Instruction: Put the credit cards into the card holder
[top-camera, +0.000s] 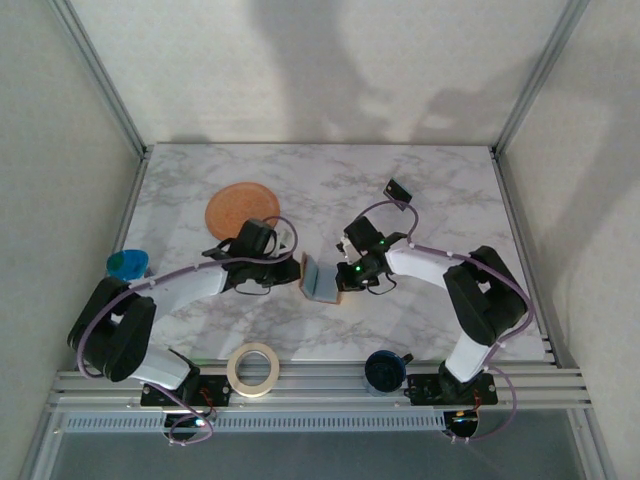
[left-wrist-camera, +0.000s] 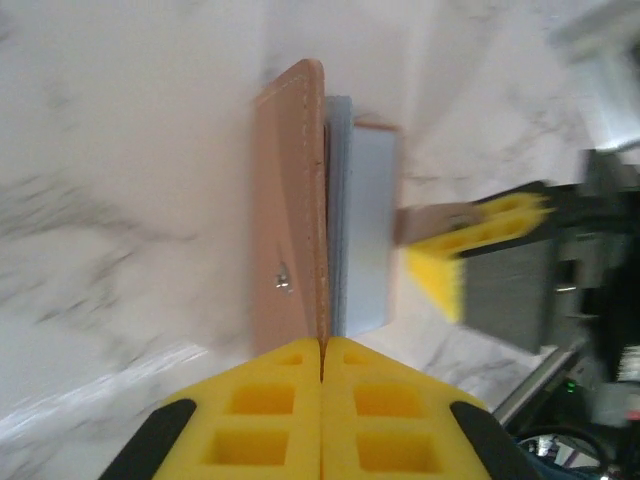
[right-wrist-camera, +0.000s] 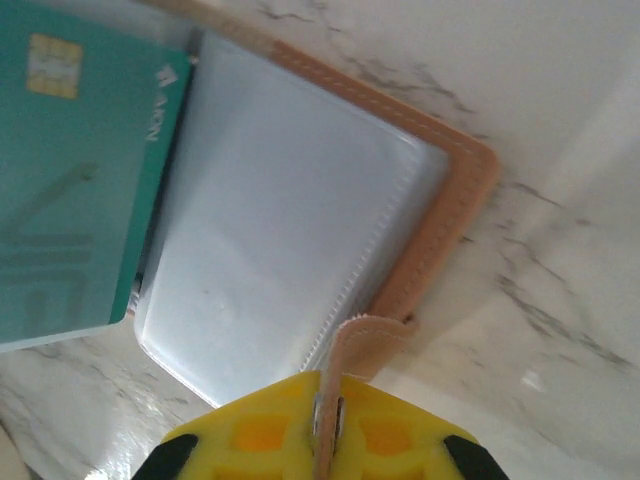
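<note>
The card holder (top-camera: 320, 277) stands open on the marble between my two grippers. In the left wrist view its tan leather cover (left-wrist-camera: 288, 210) stands on edge, with clear plastic sleeves (left-wrist-camera: 366, 230) beside it. My left gripper (left-wrist-camera: 322, 348) is shut on the cover's near edge. My right gripper (right-wrist-camera: 328, 412) is shut on the holder's snap tab (right-wrist-camera: 362, 342). A teal credit card (right-wrist-camera: 75, 180) with a chip lies against the sleeves (right-wrist-camera: 290, 220); I cannot tell whether it sits inside one. A dark credit card (top-camera: 398, 188) lies alone toward the back right.
A round orange-brown disc (top-camera: 241, 209) lies at the back left. A tape roll (top-camera: 252, 368) and a dark blue cup (top-camera: 383, 370) sit at the near edge, and a blue-green object (top-camera: 127, 265) at the far left. Metal frame posts border the table.
</note>
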